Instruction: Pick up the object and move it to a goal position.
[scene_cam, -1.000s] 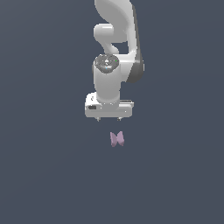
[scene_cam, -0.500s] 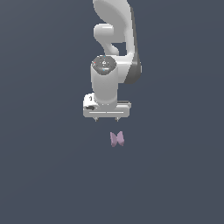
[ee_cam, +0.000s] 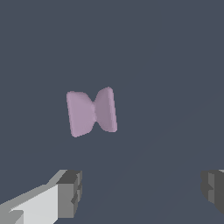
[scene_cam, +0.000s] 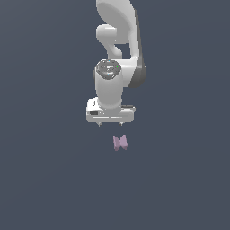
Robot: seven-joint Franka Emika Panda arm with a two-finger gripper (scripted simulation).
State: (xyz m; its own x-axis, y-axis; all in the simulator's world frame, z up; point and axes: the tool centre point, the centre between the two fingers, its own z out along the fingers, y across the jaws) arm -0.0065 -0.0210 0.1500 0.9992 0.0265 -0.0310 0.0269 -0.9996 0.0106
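Observation:
The object (scene_cam: 120,143) is a small pale pink-lilac bow-tie solid lying on the dark grey floor; it also shows in the wrist view (ee_cam: 91,112). My white gripper (scene_cam: 110,124) hangs just behind and above it in the exterior view, apart from it. In the wrist view the two grey fingertips (ee_cam: 70,193) stand wide apart with nothing between them, so the gripper (ee_cam: 142,190) is open and empty. The object lies ahead of the fingertips, not between them.
The plain dark grey floor (scene_cam: 54,179) fills both views. The white arm (scene_cam: 119,49) rises behind the gripper. No goal marker shows.
The gripper has shifted slightly toward the exterior view's left and a little downward. The object has not moved.

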